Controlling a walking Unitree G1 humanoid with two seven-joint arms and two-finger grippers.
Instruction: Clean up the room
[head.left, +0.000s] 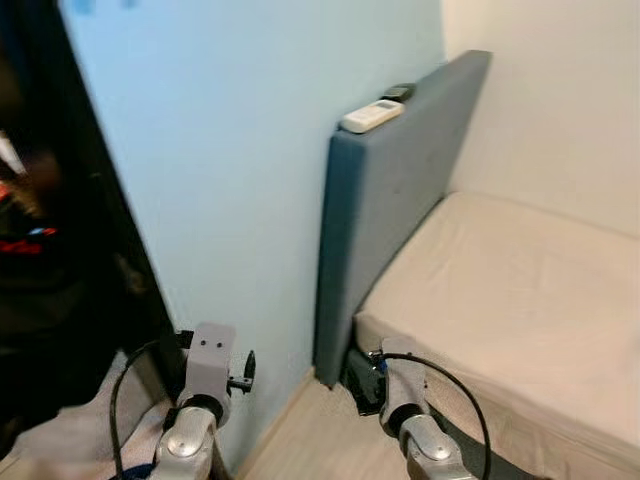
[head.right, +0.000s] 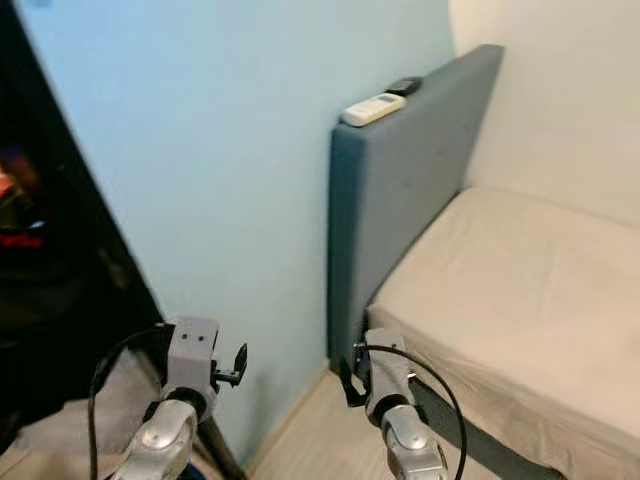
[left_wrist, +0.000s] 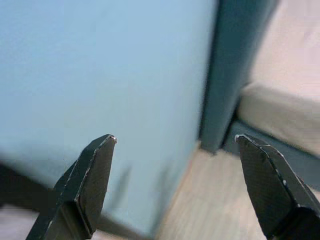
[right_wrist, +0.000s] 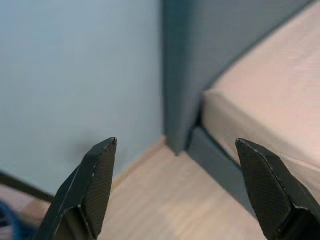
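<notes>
While both grippers, left gripper (left_wrist: 172, 142) and right gripper (right_wrist: 175, 145), held fingers spread and empty, slim white remote (head.left: 372, 115) lay on padded grey headboard (head.left: 385, 215) top edge, dark remote (head.left: 398, 93) just beyond, bare beige mattress (head.left: 520, 300) alongside.

Headboard (head.left: 385, 215) upright against wall (head.left: 220, 170), mattress (head.left: 520, 300) to its right. Remote (head.left: 372, 115) on headboard top edge, second small device (head.left: 398, 92) just behind (too blurred to identify). Floor (head.left: 320, 430) below, in front.

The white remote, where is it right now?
The white remote lies on the top edge of the grey headboard, at its near end by the blue wall, with a dark remote just behind it.
</notes>
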